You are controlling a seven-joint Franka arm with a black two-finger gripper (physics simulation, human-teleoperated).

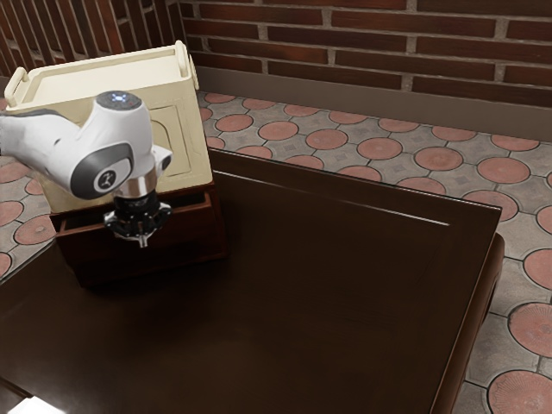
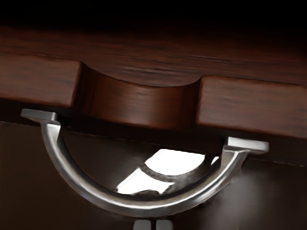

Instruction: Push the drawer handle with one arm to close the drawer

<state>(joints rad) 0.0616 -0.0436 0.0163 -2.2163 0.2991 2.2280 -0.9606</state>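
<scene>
From the exterior view's left, taking the drawer (image 1: 185, 241) as landmark: a bright white patch (image 1: 34, 406) lies on the table (image 1: 336, 302) at the near edge, well apart from the drawer. The white arm (image 1: 39, 142) reaches in above the drawer; a dark disc (image 1: 106, 178) on its joint bears a pale round emblem, too small to read, and the dark cap (image 1: 119, 100) over it has a small blue-and-white mark. Behind and above the drawer stands a cream cabinet body (image 1: 185, 129) with a raised rim and loop handles on top. The red-brown drawer is pulled out from under it, a dark hollow showing behind its front edge. The black gripper (image 1: 144, 241) hangs at that front, its two fingers narrow, nearly together. To the drawer's right in the exterior view spreads the dark glossy table; beyond it lie the floor (image 1: 438, 159) of round pink and grey tiles and the brick wall (image 1: 466, 52).

In the wrist view the silver handle (image 2: 139, 207) bows out from the drawer's front, just below the scooped notch (image 2: 141, 105) in its top edge. The gripper's fingertips (image 2: 164, 225) are just beside the middle of the curve, a slim gap between them; I cannot tell whether they touch it.
</scene>
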